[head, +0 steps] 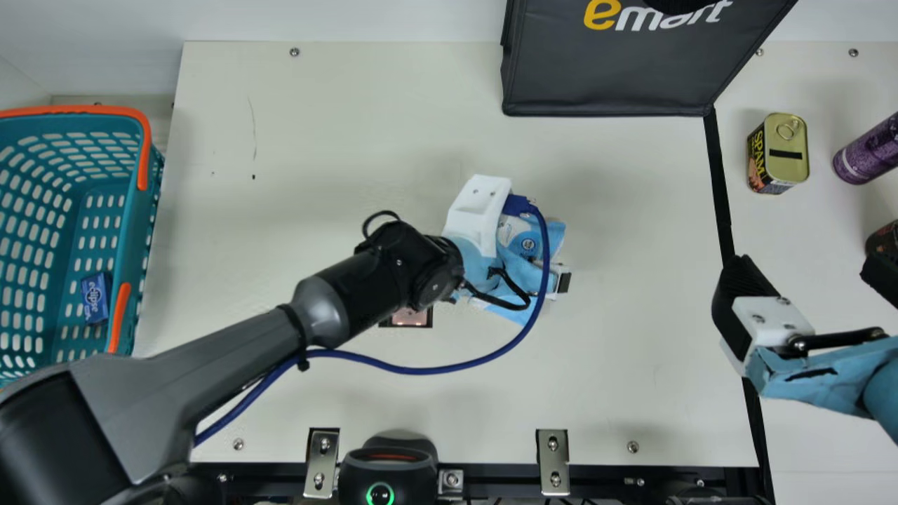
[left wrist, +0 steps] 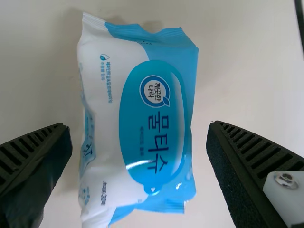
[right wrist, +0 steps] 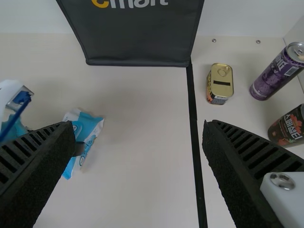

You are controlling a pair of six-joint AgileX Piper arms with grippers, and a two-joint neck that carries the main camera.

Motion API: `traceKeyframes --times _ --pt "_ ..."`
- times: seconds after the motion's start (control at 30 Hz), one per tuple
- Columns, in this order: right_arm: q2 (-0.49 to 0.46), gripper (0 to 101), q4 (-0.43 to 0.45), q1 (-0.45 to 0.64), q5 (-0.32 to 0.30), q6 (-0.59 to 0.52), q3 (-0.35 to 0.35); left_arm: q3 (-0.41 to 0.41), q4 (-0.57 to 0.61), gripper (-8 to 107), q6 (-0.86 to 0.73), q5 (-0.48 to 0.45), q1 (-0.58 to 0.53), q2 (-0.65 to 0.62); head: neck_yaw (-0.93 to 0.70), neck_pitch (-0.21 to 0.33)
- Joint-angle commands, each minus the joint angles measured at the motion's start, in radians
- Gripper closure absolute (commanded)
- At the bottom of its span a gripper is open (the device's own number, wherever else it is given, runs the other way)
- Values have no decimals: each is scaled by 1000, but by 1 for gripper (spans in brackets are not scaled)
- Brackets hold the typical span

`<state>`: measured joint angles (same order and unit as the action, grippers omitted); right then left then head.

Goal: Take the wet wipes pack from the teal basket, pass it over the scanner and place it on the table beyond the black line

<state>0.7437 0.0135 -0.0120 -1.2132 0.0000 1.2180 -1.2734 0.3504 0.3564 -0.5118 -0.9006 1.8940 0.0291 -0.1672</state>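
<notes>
My left gripper (head: 480,210) is over the middle of the table, above the blue and white wet wipes pack (head: 554,237), partly hiding it. In the left wrist view, the left gripper (left wrist: 138,126) is open, with the wet wipes pack (left wrist: 154,118) lying face up between its spread fingers and a gap on each side. The right gripper (head: 803,270) hangs open near the black line (head: 718,182); in the right wrist view the right gripper (right wrist: 137,124) has nothing between its fingers. The teal basket (head: 133,231) stands at the far left.
A blue box (head: 95,298) lies in the basket. A dark framed window (head: 409,318) is set in the table; a black scanner-like device (head: 386,473) sits at the front edge. A dark bag (head: 603,77) stands behind. Beyond the line are a square tin (head: 786,158) and a purple can (head: 870,151).
</notes>
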Motion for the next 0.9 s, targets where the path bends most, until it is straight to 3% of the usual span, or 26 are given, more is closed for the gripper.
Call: traceKeyframes --times 0.0,0.23,0.43,0.87 --pt "0 6 0 0 0 0 0 26 92 9 -81 7 12 -28 -2 29" --pt "0 6 0 0 0 0 0 118 267 9 -294 -1 72 -144 -2 29" --pt "0 6 0 0 0 0 0 194 351 9 -447 -40 148 -255 -2 29" --pt "0 6 0 0 1 0 0 319 317 9 -567 -147 322 -523 -2 29"
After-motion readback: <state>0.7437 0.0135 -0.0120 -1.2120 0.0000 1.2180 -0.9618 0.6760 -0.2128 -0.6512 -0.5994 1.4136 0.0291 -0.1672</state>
